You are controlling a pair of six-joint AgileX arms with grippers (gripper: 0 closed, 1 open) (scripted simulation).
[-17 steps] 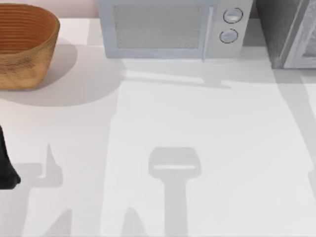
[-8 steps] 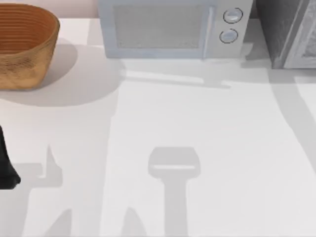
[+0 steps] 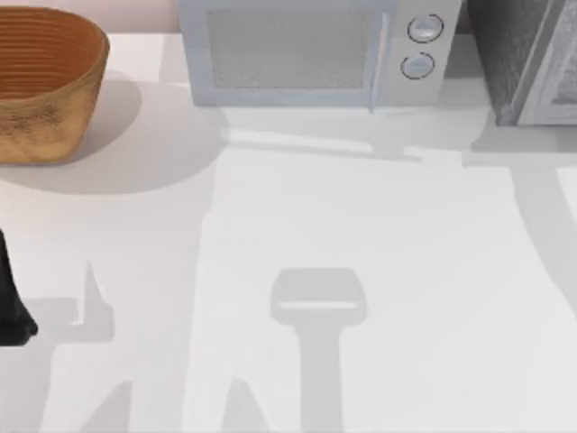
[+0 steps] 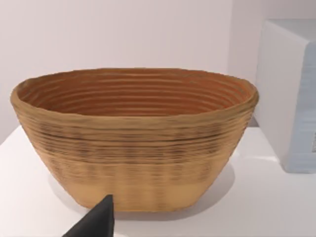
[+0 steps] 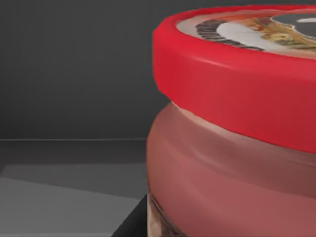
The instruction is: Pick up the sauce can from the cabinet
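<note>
From above, the microwave is serving as landmark: the woven basket is sitting to its left, the grey cabinet to its right, and the left arm is idling at the table's left edge. The left wrist camera is facing that basket; I cannot tell how its fingers stand. The right wrist camera is pressing close to the sauce can inside the dark cabinet, probably lining up a grasp: red rim, printed silvery top, reddish body; the finger state there cannot be told either.

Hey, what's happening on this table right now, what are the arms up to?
The right wrist view sits very close to the sauce can, red-rimmed, standing against dark grey walls. The top view shows the cabinet at the table's far right beside the microwave. The left arm is parked at the table's left edge, its wrist view facing the woven basket.
</note>
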